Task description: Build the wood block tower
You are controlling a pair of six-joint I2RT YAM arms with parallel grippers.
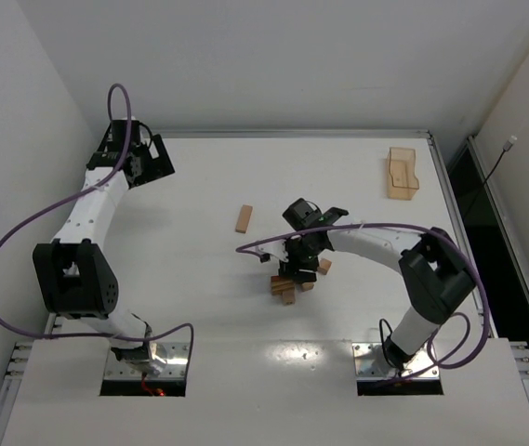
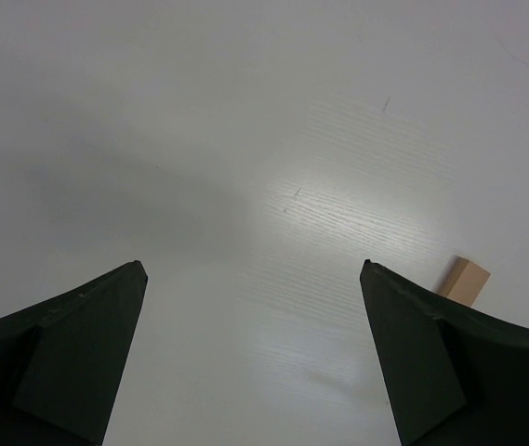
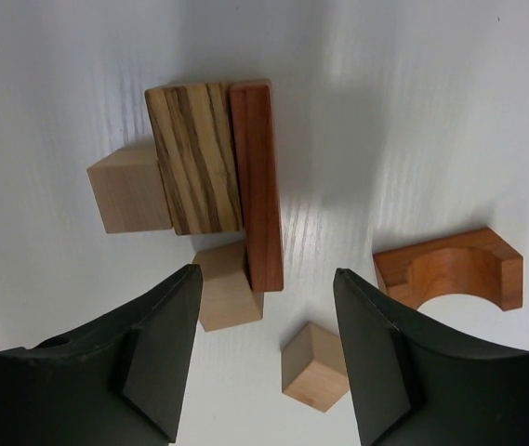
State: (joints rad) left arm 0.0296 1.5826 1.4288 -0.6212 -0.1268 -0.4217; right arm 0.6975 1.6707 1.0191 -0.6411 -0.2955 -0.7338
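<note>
- The tower [image 1: 287, 286] is only a low beginning, near the middle of the desk [image 1: 199, 307] and under the right arm.
- In the right wrist view, a striped block [image 3: 194, 158] and a reddish bar [image 3: 255, 186] lie side by side and touch. They seem to rest on two tan cubes [image 3: 126, 190], but I cannot tell this for sure.
- Other wood blocks [image 1: 324, 267] are loose. A small cube [image 3: 312, 367] and an arched piece [image 3: 450, 269] lie just beside the stack, and a tan bar [image 1: 244, 218] lies apart, to its left and farther back.
- The right gripper [image 3: 266, 279] hangs over this group, its fingers spread and nothing between them.
- The left gripper [image 2: 253, 268] is spread and empty too, well apart at the far left.
- A light-wood tray [image 1: 401, 173] stands at the far right.
- I judge that the step in hand is choosing the next piece.
- The next move probably calls for moving the right gripper around the reddish bar and closing on its flat faces without pushing the rest of the stack.
</note>
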